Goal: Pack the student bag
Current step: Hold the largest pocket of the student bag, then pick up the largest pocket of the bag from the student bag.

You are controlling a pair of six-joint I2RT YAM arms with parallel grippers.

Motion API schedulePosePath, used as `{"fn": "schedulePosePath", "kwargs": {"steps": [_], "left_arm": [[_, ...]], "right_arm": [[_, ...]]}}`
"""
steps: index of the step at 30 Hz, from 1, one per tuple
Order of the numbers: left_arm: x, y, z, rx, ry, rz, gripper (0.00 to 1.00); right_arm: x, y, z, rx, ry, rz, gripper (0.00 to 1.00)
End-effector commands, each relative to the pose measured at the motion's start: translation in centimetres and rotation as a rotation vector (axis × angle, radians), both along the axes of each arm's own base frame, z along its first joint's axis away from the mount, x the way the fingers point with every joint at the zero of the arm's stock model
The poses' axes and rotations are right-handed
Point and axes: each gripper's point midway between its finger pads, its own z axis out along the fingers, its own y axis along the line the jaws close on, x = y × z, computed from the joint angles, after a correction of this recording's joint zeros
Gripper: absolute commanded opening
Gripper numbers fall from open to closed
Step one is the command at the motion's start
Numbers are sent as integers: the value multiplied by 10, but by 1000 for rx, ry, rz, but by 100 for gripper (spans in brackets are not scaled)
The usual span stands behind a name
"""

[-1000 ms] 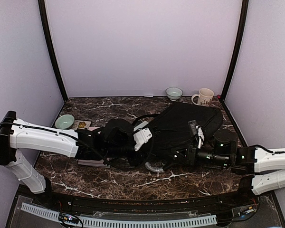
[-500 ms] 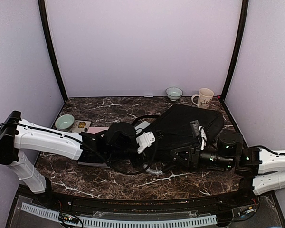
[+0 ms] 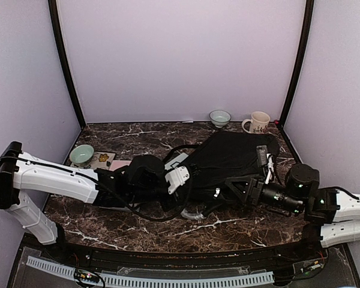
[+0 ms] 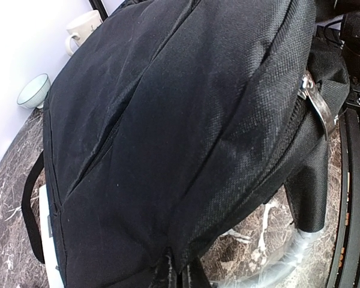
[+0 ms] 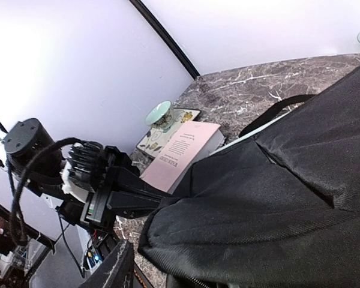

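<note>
Left pincer [image 4: 179, 275] clamped on fold of black bag [image 4: 168, 120], fabric pinched between both my fingers. Bag lies flat on desk [image 3: 138, 225], stretching from left pincer across to right one. Right pincer [image 3: 223, 191] at bag's near edge, black on black; cannot tell whether closed or spread, perhaps touching fabric. Pink book [image 5: 181, 154] just behind left pincer, beside bag's edge. Teal bowl [image 5: 159, 114] beyond book. Mug [image 4: 81, 27] and second bowl [image 4: 33, 90] past bag's far side.
</note>
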Motion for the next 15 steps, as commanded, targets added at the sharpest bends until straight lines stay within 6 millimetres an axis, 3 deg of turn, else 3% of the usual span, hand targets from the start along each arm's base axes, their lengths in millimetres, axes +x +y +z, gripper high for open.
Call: {"fn": "schedulePosePath", "kwargs": {"steps": [1,8,15], "left_arm": [[-9,-2,22,-77,14,-42,0],[-17,-5,24,-93,39,-79,0],[-23,-7,26,-102,57,-113,0]], "right_arm": [[8,15,5,7,-7,-4,45],[-4,53,8,8,-53,164,28],[-14,73,15,-17,-104,277,30]]}}
